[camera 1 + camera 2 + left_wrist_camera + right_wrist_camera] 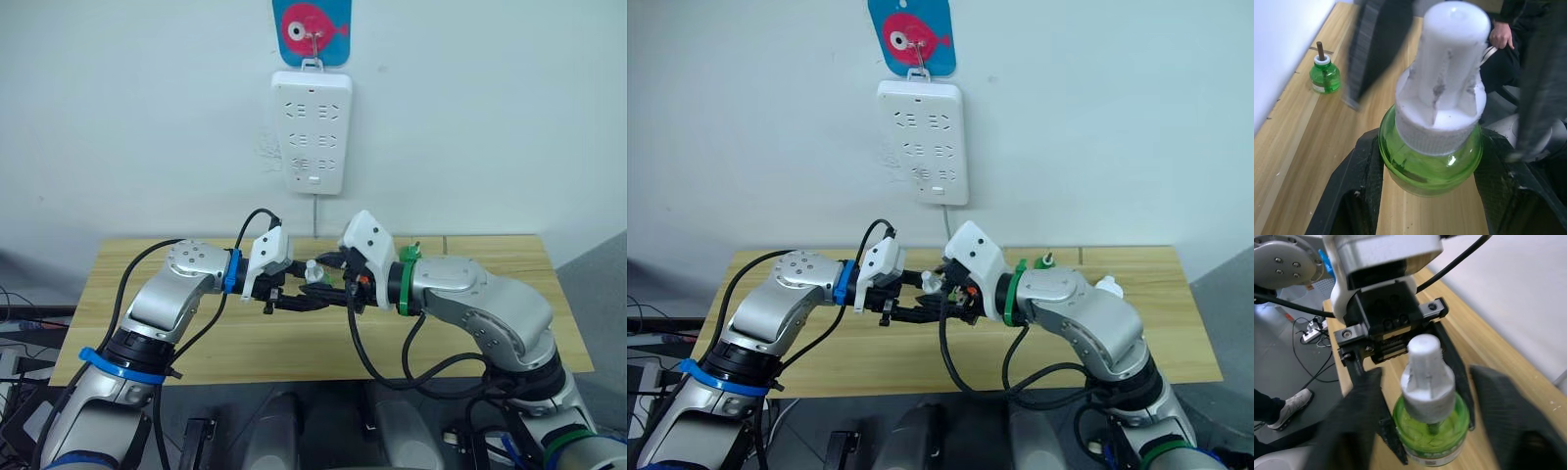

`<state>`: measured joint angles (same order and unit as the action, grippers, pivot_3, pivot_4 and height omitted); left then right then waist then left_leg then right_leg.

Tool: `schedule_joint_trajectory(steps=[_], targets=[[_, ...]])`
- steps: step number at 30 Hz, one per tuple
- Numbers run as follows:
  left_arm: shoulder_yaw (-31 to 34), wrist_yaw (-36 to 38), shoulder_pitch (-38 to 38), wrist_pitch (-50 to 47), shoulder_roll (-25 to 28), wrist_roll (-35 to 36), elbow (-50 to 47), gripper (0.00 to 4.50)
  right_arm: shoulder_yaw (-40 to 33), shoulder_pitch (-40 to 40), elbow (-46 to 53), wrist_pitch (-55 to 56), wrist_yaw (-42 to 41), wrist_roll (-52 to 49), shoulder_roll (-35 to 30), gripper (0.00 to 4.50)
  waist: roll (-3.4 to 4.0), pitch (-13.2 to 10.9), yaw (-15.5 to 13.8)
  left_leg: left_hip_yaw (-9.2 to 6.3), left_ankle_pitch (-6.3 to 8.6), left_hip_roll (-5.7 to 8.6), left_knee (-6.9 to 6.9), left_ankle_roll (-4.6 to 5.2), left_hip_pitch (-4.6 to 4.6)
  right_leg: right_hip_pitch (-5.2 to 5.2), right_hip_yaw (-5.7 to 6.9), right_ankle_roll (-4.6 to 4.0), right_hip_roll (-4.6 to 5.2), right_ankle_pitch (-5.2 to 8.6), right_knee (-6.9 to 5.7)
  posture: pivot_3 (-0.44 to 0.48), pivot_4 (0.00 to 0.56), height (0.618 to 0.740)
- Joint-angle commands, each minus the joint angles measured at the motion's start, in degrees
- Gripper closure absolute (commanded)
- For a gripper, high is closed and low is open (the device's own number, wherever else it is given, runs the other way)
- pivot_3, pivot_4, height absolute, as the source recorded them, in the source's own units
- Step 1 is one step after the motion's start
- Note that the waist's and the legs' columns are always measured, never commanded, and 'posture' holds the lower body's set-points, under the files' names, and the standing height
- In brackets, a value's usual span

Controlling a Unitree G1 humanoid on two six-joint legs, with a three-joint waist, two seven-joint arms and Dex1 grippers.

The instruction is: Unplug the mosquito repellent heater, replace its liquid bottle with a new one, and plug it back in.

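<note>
My left gripper (310,296) is shut on the round body of a green liquid bottle (1430,161) with a white ribbed cap (1447,73), held above the wooden table. My right gripper (1430,406) faces it from the other side, open, with one finger on each side of the cap (1426,369) and apart from it. A second green bottle (1324,76) with a bare brown wick stands on the table near the wall. Behind my right forearm a small white rounded unit (1107,286), the mosquito repellent heater, peeks out on the table.
A long white power strip (312,132) hangs on the wall under a blue fish hook, its sockets bare and its cord running down behind the table (245,343). A person's hand (1501,34) shows beyond the table's front edge.
</note>
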<state>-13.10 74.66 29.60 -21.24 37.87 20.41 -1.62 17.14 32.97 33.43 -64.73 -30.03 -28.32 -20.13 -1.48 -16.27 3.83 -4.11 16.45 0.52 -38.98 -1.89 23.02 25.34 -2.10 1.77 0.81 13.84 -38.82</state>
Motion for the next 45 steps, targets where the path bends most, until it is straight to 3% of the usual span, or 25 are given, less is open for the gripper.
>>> schedule_joint_trajectory(steps=[1,2,10,17,19,23,28,38,41,45], targets=[[2.6,-0.3,1.2,0.2,-1.2,2.1,-0.1,2.25,0.5,0.1,1.2,1.5,-0.3,-0.2,-0.3,3.18,-0.01,0.0,0.0,0.01,-0.01,0.0,-0.02,0.0,-0.02,0.0,-0.01,0.0,0.0,0.0,-0.04,-0.11,0.183,0.74],[2.7,-0.1,1.3,-0.3,-1.2,2.4,0.0,2.25,0.5,0.0,1.1,1.9,-0.1,0.0,-0.2,3.45,-0.05,0.1,0.1,0.01,-0.03,0.01,-0.03,-0.01,-0.04,-0.01,-0.01,0.0,0.0,0.0,-0.09,-0.11,0.183,0.74],[5.6,-2.5,3.2,1.2,-4.0,2.5,4.9,2.25,-5.2,0.7,-1.2,5.4,0.1,-1.2,0.7,3.44,-0.13,0.6,0.3,-0.01,-0.1,0.01,-0.05,-0.07,-0.06,-0.02,0.01,-0.04,-0.03,-0.03,-0.15,-0.118,0.179,0.74],[5.6,-0.5,4.2,2.1,-2.5,1.4,7.0,0.05,-11.2,0.5,-1.2,5.4,0.2,-4.5,2.2,3.44,-0.12,0.7,1.0,-0.03,-0.11,0.0,-0.04,-0.08,-0.07,-0.01,0.01,-0.04,-0.03,-0.03,-0.18,-0.124,0.177,0.74],[6.7,-0.7,4.2,-1.8,-2.6,4.0,5.7,0.03,-13.1,0.4,-1.1,4.5,1.0,-5.9,3.0,3.44,-0.12,0.7,1.0,-0.02,-0.11,0.01,-0.04,-0.09,-0.06,-0.01,0.0,-0.05,-0.03,-0.03,-0.19,-0.124,0.177,0.74],[8.8,-4.5,4.9,-10.3,-5.2,9.8,1.0,0.02,-14.1,-0.1,-0.3,3.2,2.6,-7.5,4.0,3.44,-0.12,0.7,1.1,-0.03,-0.11,0.01,-0.07,-0.09,-0.06,-0.02,-0.01,-0.05,-0.03,-0.03,-0.2,-0.124,0.177,0.74],[9.8,-7.0,5.8,-14.2,-6.8,12.3,-1.0,0.02,-13.5,-0.6,0.5,2.7,3.9,-8.5,4.2,3.44,-0.12,1.4,1.2,-0.01,-0.17,0.01,-0.06,-0.19,-0.06,-0.02,-0.02,-0.05,-0.02,-0.04,-0.21,-0.135,0.169,0.74],[6.4,-5.8,5.5,-11.0,-6.0,8.5,0.1,0.02,-13.2,-0.5,1.2,2.2,5.2,-10.4,4.1,3.44,-0.11,1.9,1.3,0.02,-0.21,-0.01,-0.06,-0.15,-0.15,-0.04,-0.07,-0.15,-0.08,-0.11,-0.27,-0.14,0.168,0.74],[6.9,-6.3,5.9,-10.7,-6.7,8.5,0.8,0.59,-13.1,-0.7,1.6,2.1,5.4,-10.9,4.0,3.44,-0.1,1.9,1.3,0.0,-0.21,-0.01,-0.06,-0.14,-0.15,-0.04,-0.06,-0.15,-0.09,-0.11,-0.27,-0.14,0.168,0.74],[7.2,-6.2,6.6,-10.8,-7.0,9.0,1.1,1.85,-12.5,-1.1,2.0,2.3,4.9,-11.3,3.3,3.44,-0.12,2.0,1.3,0.01,-0.21,-0.01,-0.06,-0.14,-0.15,-0.04,-0.07,-0.15,-0.09,-0.11,-0.27,-0.139,0.167,0.74]])
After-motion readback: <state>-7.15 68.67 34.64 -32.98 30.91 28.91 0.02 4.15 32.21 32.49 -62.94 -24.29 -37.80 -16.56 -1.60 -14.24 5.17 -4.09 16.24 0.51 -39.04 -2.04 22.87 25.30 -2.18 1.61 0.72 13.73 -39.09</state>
